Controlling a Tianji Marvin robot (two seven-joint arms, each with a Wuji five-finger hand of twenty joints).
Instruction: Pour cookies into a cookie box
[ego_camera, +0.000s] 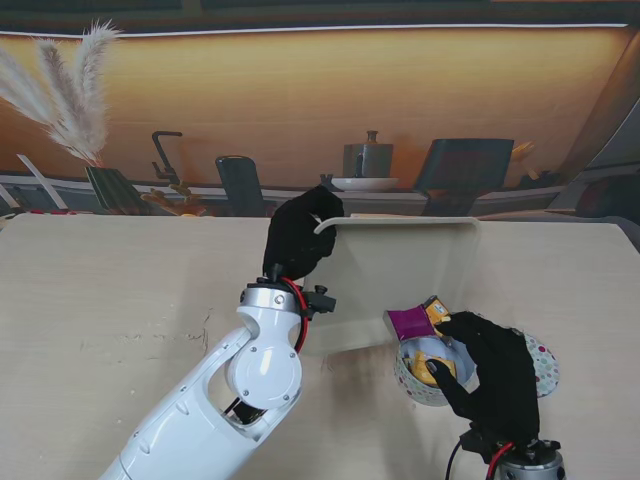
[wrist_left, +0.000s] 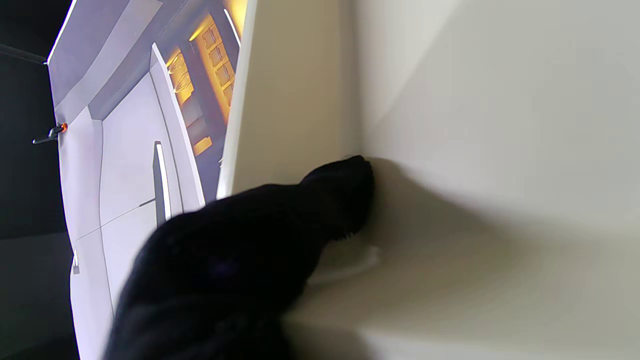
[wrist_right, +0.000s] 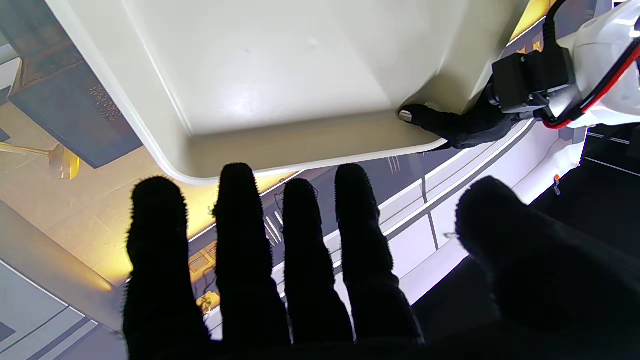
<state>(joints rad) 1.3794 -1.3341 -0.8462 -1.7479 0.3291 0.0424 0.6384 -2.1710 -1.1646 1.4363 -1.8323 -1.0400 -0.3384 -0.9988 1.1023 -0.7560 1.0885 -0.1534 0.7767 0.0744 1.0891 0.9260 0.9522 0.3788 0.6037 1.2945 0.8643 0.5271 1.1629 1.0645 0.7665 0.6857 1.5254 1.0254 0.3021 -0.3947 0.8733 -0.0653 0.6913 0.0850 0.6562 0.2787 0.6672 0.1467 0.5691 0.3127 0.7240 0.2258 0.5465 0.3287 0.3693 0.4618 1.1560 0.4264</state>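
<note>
The cookie box (ego_camera: 400, 270), a cream open tray, is held tipped up in the air above the worktop (ego_camera: 100, 290), its open side facing me. The left robot hand (ego_camera: 300, 238) clamps the box's upper left corner, thumb inside the wall and fingers outside; the left wrist view shows one fingertip (wrist_left: 350, 195) pressed into the inner corner.

Just right of that hand's wrist and nearer to me sits a small patterned bowl (ego_camera: 540, 365) holding a purple snack packet (ego_camera: 412, 322) and what look like cookies (ego_camera: 440, 368). The right robot hand (ego_camera: 495, 380) is held above the bowl with fingers looking curled, though in the right wrist view its fingers (wrist_right: 235, 225) look spread and straight, so I cannot tell whether it truly grips.

To pour well, I judge the box should be kept tilted over the bowl so the cookies slide down into it. The left hold must stay steady, or the box may drop flat.

The box's near edge lies close to the bowl, so there is little room between them. Open worktop lies left of the left arm and right of the bowl.
</note>
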